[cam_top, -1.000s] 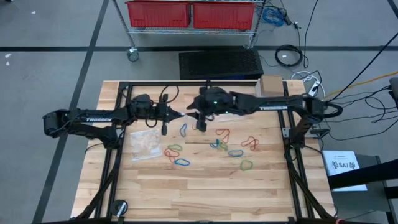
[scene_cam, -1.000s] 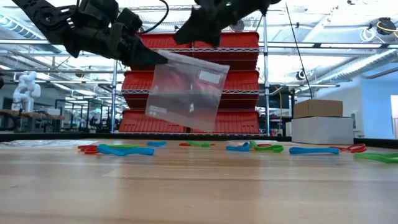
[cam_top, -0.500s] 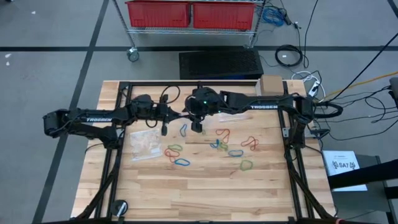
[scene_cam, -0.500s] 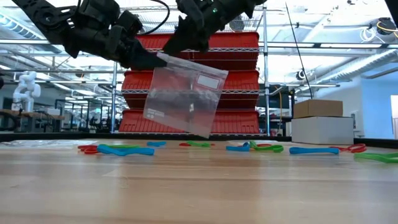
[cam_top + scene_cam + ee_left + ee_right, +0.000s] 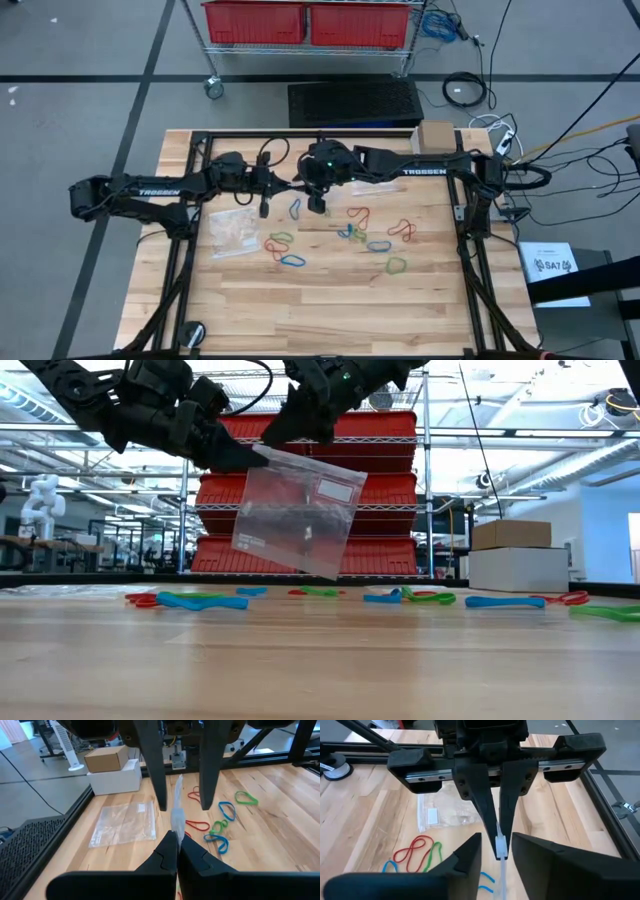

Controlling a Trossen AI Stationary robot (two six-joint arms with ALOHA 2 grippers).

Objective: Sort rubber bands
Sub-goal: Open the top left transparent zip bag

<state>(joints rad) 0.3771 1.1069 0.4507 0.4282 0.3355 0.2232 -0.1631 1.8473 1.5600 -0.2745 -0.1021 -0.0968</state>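
A small clear plastic bag hangs in the air above the table's far middle. My left gripper is shut on it. My right gripper faces the left one and is open. Its two fingers stand on either side of the bag's top edge, and I see no touch. Red, blue and green rubber bands lie loose on the wood to the right of the middle. A second clear bag lies flat on the table at the left. My left gripper pinches the bag's top edge at one upper corner between its two shut fingers. It comes in nearly level from the table's left. The bag hangs below the fingers, tilted, with its lower edge clear of the table.
A black frame rail runs along the table's far edge, and side rails go down both sides. A cardboard box sits at the far right corner. A shelf with red bins stands beyond the table. Bare wood fills the near half.
My right gripper has gone toward the table's left and a little down, up to my left gripper. Its fingers now straddle the bag's top edge. The hanging bag has swung slightly. My left gripper has kept still.
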